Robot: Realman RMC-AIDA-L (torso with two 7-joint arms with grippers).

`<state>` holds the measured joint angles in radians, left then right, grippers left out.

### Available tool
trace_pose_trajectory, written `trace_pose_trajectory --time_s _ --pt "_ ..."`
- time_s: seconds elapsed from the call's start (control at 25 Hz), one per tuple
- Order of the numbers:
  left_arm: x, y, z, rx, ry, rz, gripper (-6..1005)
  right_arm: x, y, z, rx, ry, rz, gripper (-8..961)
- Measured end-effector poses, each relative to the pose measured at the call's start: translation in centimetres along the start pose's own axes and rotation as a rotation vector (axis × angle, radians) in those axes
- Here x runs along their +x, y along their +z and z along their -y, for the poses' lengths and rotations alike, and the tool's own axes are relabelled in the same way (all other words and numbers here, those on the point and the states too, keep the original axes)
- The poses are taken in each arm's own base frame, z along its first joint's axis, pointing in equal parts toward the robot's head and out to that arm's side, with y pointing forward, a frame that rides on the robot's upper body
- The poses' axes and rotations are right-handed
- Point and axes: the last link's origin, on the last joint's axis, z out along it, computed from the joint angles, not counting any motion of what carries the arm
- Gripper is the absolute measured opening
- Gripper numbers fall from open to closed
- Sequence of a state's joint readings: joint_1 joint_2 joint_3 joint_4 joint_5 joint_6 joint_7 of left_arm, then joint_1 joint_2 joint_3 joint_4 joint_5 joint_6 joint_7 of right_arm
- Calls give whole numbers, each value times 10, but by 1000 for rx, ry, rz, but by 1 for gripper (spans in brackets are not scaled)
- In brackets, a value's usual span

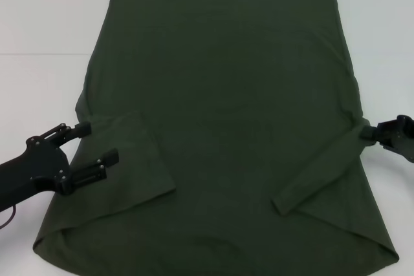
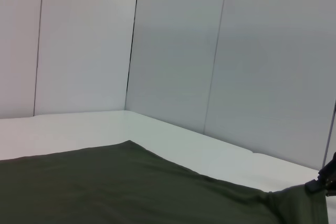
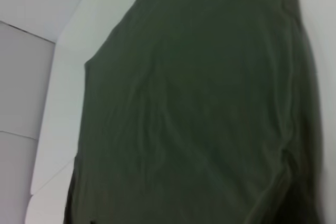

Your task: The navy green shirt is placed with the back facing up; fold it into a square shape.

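Navy green shirt [image 1: 226, 108] lies flat between my grippers, sleeves folded inward. Left gripper [image 1: 96, 145] stands open over its sleeve; right gripper [image 1: 370, 132] pinches the other, completing the tuck.

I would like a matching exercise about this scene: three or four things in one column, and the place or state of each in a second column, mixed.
Things:
1. left gripper
2. right gripper
3. left sleeve
4. table

States:
a. white, lies under the navy green shirt
b. shut on the right sleeve at the shirt's edge
c. folded flat onto the shirt's back
d. open, at the shirt's left edge

Pairs: 1-d, 2-b, 3-c, 4-a
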<state>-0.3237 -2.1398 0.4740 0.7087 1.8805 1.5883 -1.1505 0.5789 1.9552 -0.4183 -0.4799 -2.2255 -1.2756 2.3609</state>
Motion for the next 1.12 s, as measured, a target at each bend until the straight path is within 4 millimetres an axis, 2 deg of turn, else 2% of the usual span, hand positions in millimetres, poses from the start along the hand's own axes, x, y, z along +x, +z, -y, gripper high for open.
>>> trace_pose_trajectory --time_s 0.6,0.8,1.04,1.12 --pt "-2 -2 0 7 -5 4 849 -3 11 -12 -32 9 3 173" --pt "-3 -3 0 8 -6 4 849 -5 21 -20 -55 5 26 421" --pt "-3 -4 0 11 -7 6 849 -10 34 -30 -56 -35 39 639" --pt "-3 -4 0 13 -7 7 849 -13 39 -34 -52 -48 54 651"
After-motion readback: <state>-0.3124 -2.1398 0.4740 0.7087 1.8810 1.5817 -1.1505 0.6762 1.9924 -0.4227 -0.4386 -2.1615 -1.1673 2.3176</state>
